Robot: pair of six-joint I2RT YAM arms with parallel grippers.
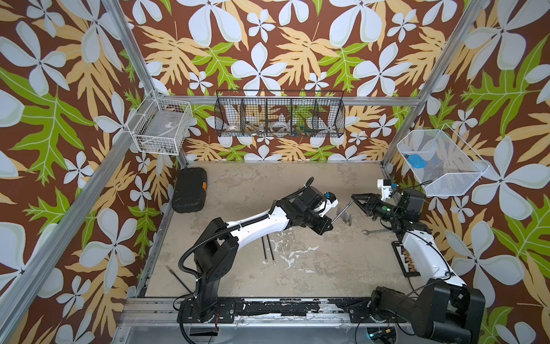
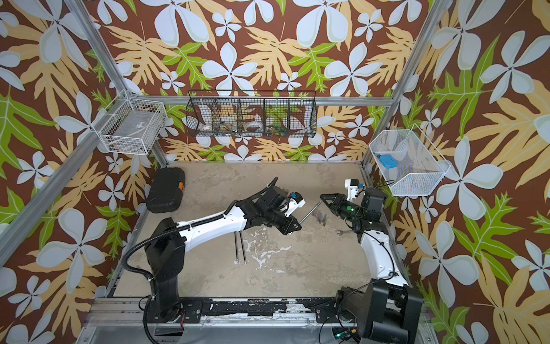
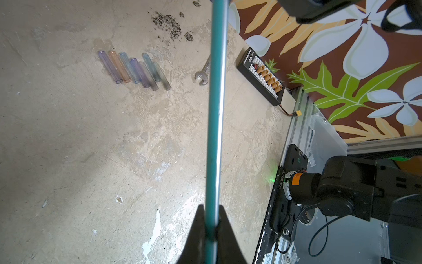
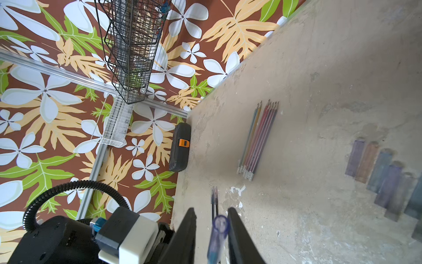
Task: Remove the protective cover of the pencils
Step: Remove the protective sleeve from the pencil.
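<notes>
**A:** What fills most of the scene?

**B:** The mottled grey table [image 1: 297, 184]. The left arm [image 1: 256, 226] reaches from the near edge toward the middle. The right arm [image 1: 422, 253] runs up the right side and bends in to the left.

**A:** And on the walls?

**B:** A black wire basket [image 1: 279, 114] hangs on the far wall. A white wire basket [image 1: 160, 126] sits in the far left corner and a white mesh basket [image 1: 440, 162] on the right wall. A black case [image 1: 189, 190] lies at the table's far left.

**A:** Where are the pencils?

**B:** The left gripper [image 3: 211, 206] has its fingers pressed tight on a teal pencil [image 3: 214, 114]. The pencil is held off the table, right of the middle, slanting toward the right gripper [image 4: 212, 209]. The right wrist view shows a bundle of pencils [image 4: 258, 139] lying side by side on the table, between the black case and the loose covers. Two dark pencils [image 1: 268, 250] lie together just near of the left forearm.

**A:** Is the right gripper gripping?

**B:** Its fingers [image 4: 237, 228] stand on either side of the clear purple cover [image 4: 219, 230] on the teal pencil's end. One touches it, but a sliver of gap shows at the other. I cannot tell whether it is clamped.

**A:** Anything smaller?

**B:** A black connector board [image 3: 262, 75] lies at the right edge, with a wrench [image 3: 206, 66] just left of it. A row of loose covers [image 3: 134, 68], clear and tinted, rests on the table between the two grippers.
</notes>
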